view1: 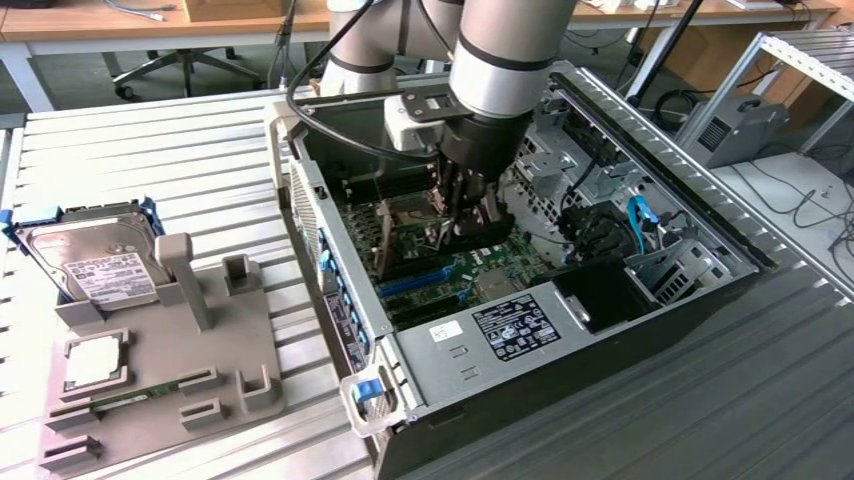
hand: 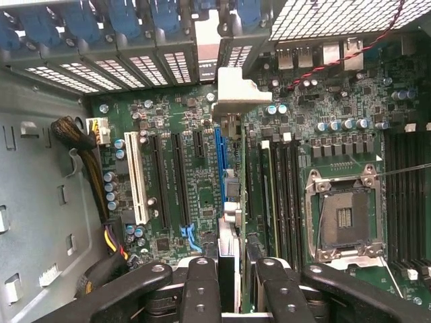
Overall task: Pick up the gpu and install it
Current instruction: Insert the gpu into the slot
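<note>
The case [view1: 400, 345] lies open on its side, so the board [hand: 175, 195] faces up for reaching. The gripper [hand: 237, 282] pinches the gpu [hand: 227, 202] edge-on, bracket toward the rear slots, just over the blue slot [hand: 219, 161], apparently to seat it.

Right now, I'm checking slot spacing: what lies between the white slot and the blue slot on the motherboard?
Wrist view: two long black slots and a short black slot, between the white slot and blue slot.
</note>
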Controlling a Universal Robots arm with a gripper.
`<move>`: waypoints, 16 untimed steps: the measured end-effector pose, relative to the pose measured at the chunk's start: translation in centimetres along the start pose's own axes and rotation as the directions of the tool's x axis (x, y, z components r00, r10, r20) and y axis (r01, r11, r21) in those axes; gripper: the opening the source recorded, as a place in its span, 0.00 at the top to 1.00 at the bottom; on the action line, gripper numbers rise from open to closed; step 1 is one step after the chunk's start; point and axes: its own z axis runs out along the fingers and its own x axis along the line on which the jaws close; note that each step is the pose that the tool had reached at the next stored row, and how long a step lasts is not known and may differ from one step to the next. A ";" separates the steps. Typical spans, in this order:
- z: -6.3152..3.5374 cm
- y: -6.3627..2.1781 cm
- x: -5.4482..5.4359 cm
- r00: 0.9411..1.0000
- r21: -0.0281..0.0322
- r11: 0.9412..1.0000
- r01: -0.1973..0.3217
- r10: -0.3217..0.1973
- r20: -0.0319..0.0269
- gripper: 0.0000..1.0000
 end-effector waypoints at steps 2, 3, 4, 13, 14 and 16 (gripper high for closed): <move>0.03 0.02 0.0 1.000 0.000 1.000 0.000 0.000 0.000 0.74; 0.04 0.06 0.0 1.000 0.000 1.000 0.000 0.000 0.000 0.74; 0.05 0.10 0.0 1.000 0.000 1.000 0.000 0.000 0.000 0.74; 0.18 0.33 0.0 1.000 0.000 1.000 0.000 0.000 0.000 0.74; 0.21 0.38 0.0 1.000 0.000 1.000 0.000 0.000 0.000 0.74; 0.26 0.43 0.0 1.000 0.000 1.000 0.000 0.000 0.000 0.74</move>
